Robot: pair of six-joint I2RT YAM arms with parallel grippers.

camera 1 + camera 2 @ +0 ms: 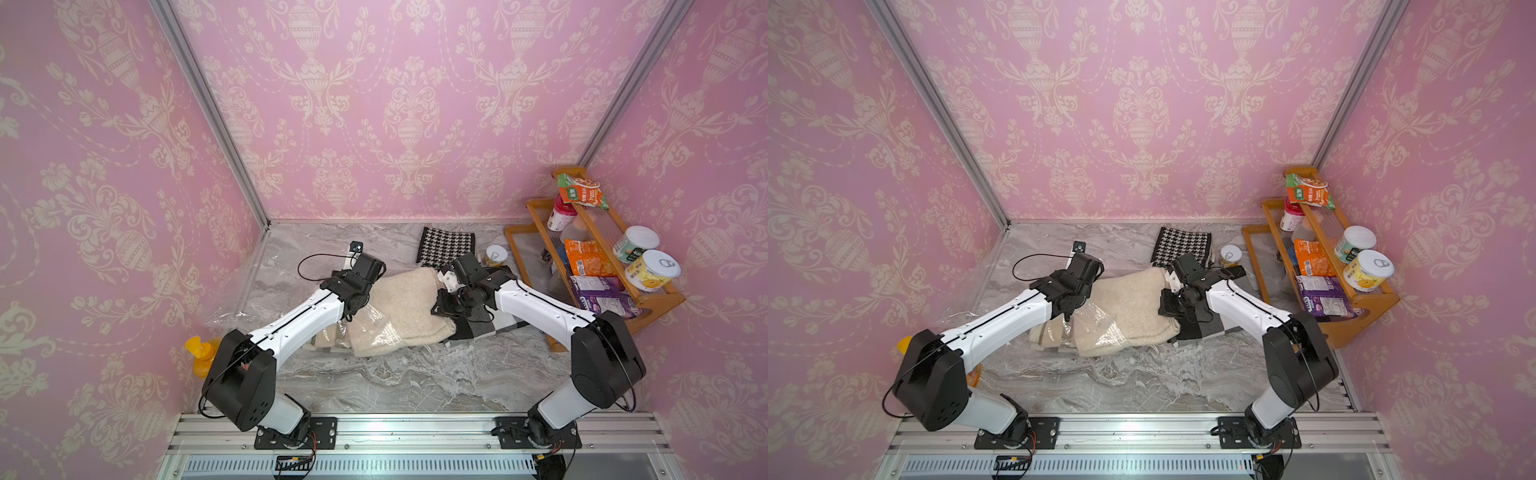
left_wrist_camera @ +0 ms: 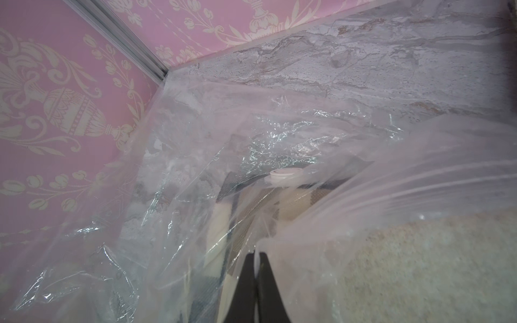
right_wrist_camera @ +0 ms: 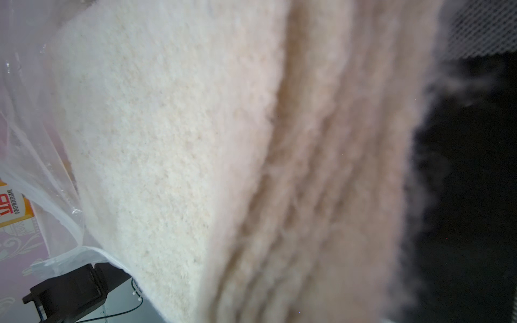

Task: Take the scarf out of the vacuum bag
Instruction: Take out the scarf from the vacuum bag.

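Note:
A cream fluffy scarf (image 1: 405, 307) (image 1: 1129, 307) lies mid-table, its near-left end still under the film of the crinkly transparent vacuum bag (image 1: 232, 316) (image 1: 955, 318). In the left wrist view my left gripper (image 2: 256, 253) is shut, pinching a fold of the bag's film beside the scarf (image 2: 419, 265); the white valve disc (image 2: 282, 175) lies beyond it. From above, the left gripper (image 1: 349, 316) sits at the scarf's left edge. My right gripper (image 1: 441, 301) (image 1: 1169, 305) is shut on the scarf's right edge. The scarf (image 3: 181, 139) fills the right wrist view and hides the jaws.
A beige plaid cloth (image 1: 328, 338) shows inside the bag, and a dark plaid cloth (image 1: 486, 326) lies under my right arm. At the back are a houndstooth cloth (image 1: 446, 247) and a can (image 1: 495, 255). A wooden rack (image 1: 648, 309) of snacks stands right; a yellow bottle (image 1: 199, 353) stands left.

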